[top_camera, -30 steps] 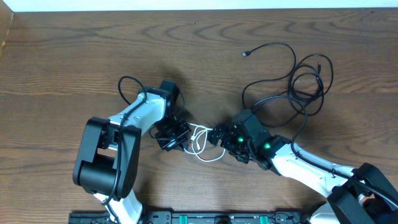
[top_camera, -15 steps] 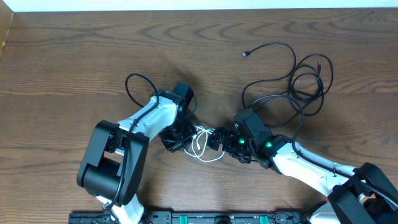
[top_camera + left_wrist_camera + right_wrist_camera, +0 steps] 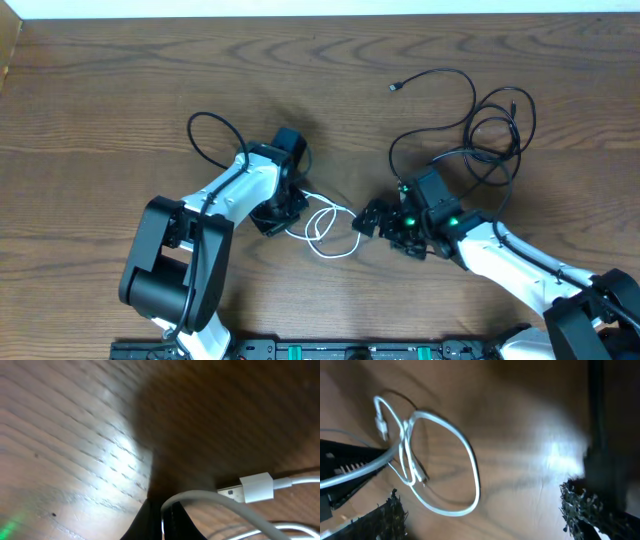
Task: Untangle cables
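Observation:
The white cable (image 3: 328, 226) lies in small overlapping loops on the wooden table between my two grippers. My left gripper (image 3: 283, 222) is shut on its left end. In the left wrist view the cord (image 3: 210, 499) arcs out from between the closed fingertips (image 3: 162, 521), and its white plug (image 3: 256, 487) lies just beyond. My right gripper (image 3: 368, 220) stands open just right of the loops, touching nothing. In the right wrist view the loops (image 3: 451, 455) lie ahead of the wide-apart gripper (image 3: 485, 520). Two black cables (image 3: 487, 135) lie tangled at the right rear, and one plug end (image 3: 396, 87) reaches left.
A thicker black wire (image 3: 205, 135) belonging to the left arm loops out behind its wrist. The table's far edge (image 3: 320, 14) runs along the top. The bases of both arms stand at the near edge.
My right gripper has drawn back to the right, away from the white cable. The left gripper has shifted slightly left with the cable end, and the loops have spread a little.

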